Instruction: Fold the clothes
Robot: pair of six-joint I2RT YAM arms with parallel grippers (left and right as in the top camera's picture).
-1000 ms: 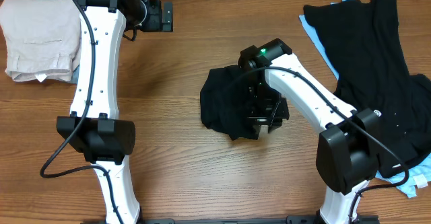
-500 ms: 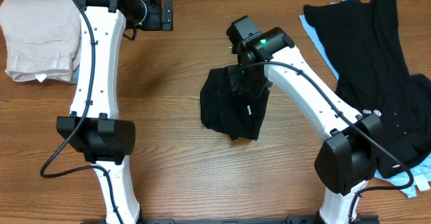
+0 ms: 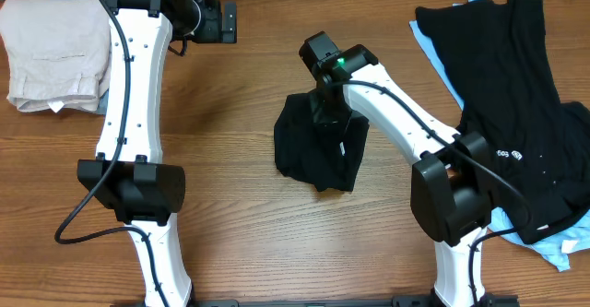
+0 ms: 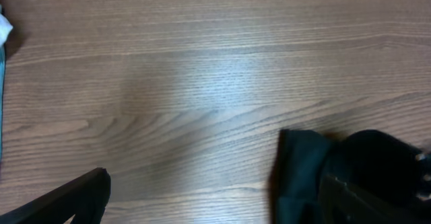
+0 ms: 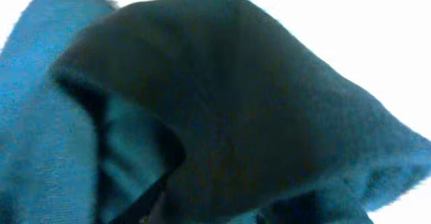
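Observation:
A small black garment [image 3: 309, 155] lies bunched at the middle of the wooden table. It also shows at the lower right of the left wrist view [image 4: 303, 163]. My right gripper [image 3: 329, 104] is at its far edge. Dark cloth [image 5: 256, 103] fills the right wrist view, and the jaws [image 5: 222, 207] appear shut on a raised fold of it. My left gripper [image 3: 226, 21] hovers at the far left of the table. It is open and empty [image 4: 212, 183] over bare wood.
A folded beige garment [image 3: 55, 53] sits at the far left corner. A large black garment [image 3: 516, 95] is spread over light blue cloth [image 3: 562, 247] along the right side. Both arm bases stand at the front edge.
My right gripper moved from the garment's right side up and left to its far edge. The garment's right flap went with it, so the bundle is narrower. The left arm has not moved.

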